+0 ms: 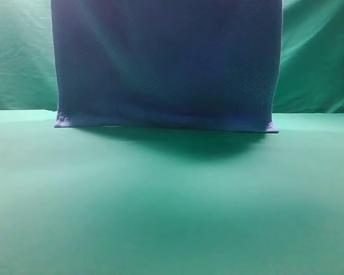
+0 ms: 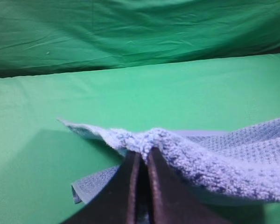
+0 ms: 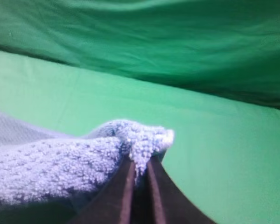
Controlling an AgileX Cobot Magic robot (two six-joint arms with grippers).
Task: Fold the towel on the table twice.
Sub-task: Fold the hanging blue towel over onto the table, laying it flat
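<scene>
The towel (image 1: 166, 63) hangs as a dark sheet toward twelve o'clock, its lower hem on the tabletop (image 1: 172, 217). Left end effector (image 2: 141, 156) and right end effector (image 3: 139, 163) each pinch a bunched corner.

Towel top: the blue-grey waffle-knit towel (image 1: 166, 63) runs off the upper edge of the high view; whatever holds it there is out of frame.
Backdrop: the wrinkled green backdrop cloth (image 1: 20, 54) is hidden behind the towel across the centre.
Left gripper (image 2: 141, 158): dark fingers cut off at the bottom edge, tips buried in the towel fold.
Right gripper (image 3: 140, 163): likewise cut off at the bottom edge, tips covered by blurred pile.
Towel, wrist views: cut by right and left edges.
</scene>
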